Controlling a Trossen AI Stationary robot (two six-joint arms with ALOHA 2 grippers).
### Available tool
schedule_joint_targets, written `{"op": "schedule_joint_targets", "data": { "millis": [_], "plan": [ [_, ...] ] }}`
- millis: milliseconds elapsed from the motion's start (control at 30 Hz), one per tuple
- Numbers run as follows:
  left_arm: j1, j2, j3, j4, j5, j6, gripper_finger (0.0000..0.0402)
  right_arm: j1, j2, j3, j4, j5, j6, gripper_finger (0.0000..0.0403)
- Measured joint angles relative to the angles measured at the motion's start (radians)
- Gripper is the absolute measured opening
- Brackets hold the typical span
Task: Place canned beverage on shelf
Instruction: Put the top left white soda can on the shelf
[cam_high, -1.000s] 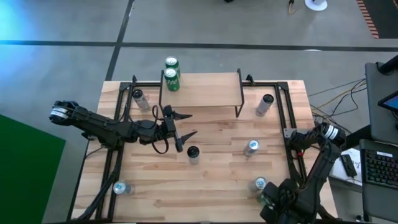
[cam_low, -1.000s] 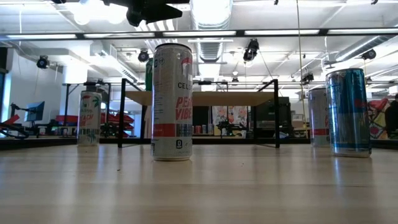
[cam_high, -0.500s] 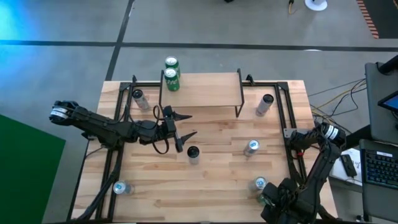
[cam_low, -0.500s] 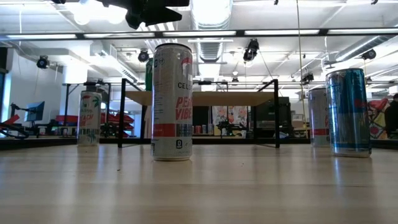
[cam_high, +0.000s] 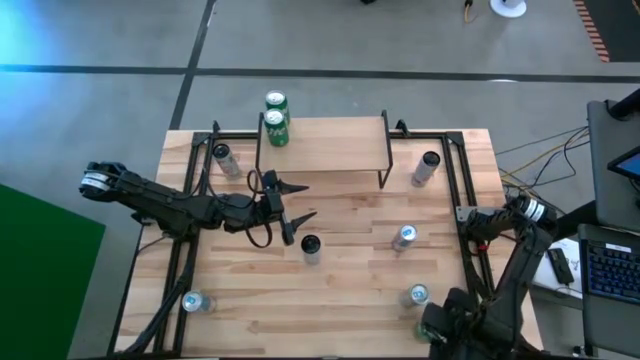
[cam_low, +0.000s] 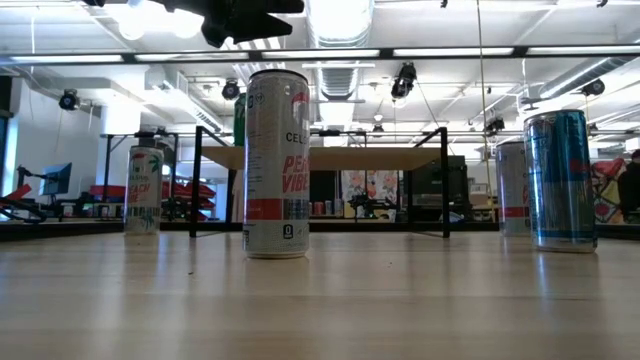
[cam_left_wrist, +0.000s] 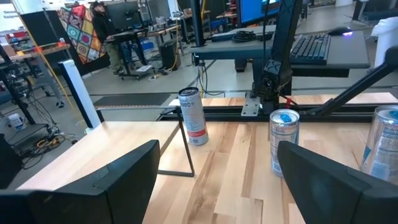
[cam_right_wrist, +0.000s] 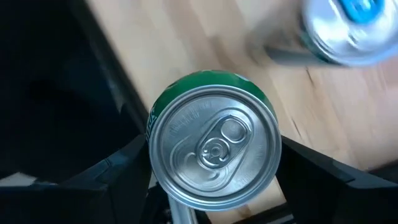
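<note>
The shelf (cam_high: 322, 145) stands at the table's far middle on black wire legs. One green can (cam_high: 275, 128) stands on its far left corner, and another green can (cam_high: 276, 101) is just beyond it. My left gripper (cam_high: 292, 202) hovers open and empty in front of the shelf, above a dark-topped can (cam_high: 310, 245). It also shows at the top of the low view (cam_low: 250, 15). My right gripper (cam_high: 434, 328) is at the table's near right corner, shut on a green can (cam_right_wrist: 214, 149) with a silver top. My right gripper pinches the green can between its two fingers, one finger (cam_right_wrist: 121, 171) on each side of the can's wall (cam_right_wrist: 154, 118) below the rim. The can is upright, top up. Whether its base is on the table is hidden.
Several loose cans stand on the table: at far left (cam_high: 222, 155), far right (cam_high: 428, 165), right of middle (cam_high: 404, 237), near left (cam_high: 195, 302), and a blue-topped can (cam_high: 418, 294) close beside my right gripper. Black frame rails (cam_high: 190, 240) run along both table sides.
My right gripper has drawn a little toward the table's near edge with the green can, away from the blue-topped can.
</note>
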Motion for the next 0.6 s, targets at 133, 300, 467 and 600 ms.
{"op": "schedule_joint_targets", "data": {
  "millis": [133,300,467,600],
  "plan": [
    [0.0,0.0,-0.004,-0.013,0.067,-0.017,0.031,-0.023,-0.001,0.079,-0.001,0.066,-0.147,0.0284],
    [-0.009,0.0,-0.009,-0.007,0.276,-0.055,0.031,-0.079,-0.001,0.182,-0.022,0.186,-0.448,0.0284],
    [-0.031,0.0,-0.059,0.065,0.294,-0.057,0.0311,-0.174,-0.001,0.273,-0.099,0.251,-0.712,0.0284],
    [-0.031,0.0,-0.118,0.172,0.482,-0.057,0.0311,-0.268,0.0,0.331,-0.098,0.256,-0.921,0.0284]
  ]
}}
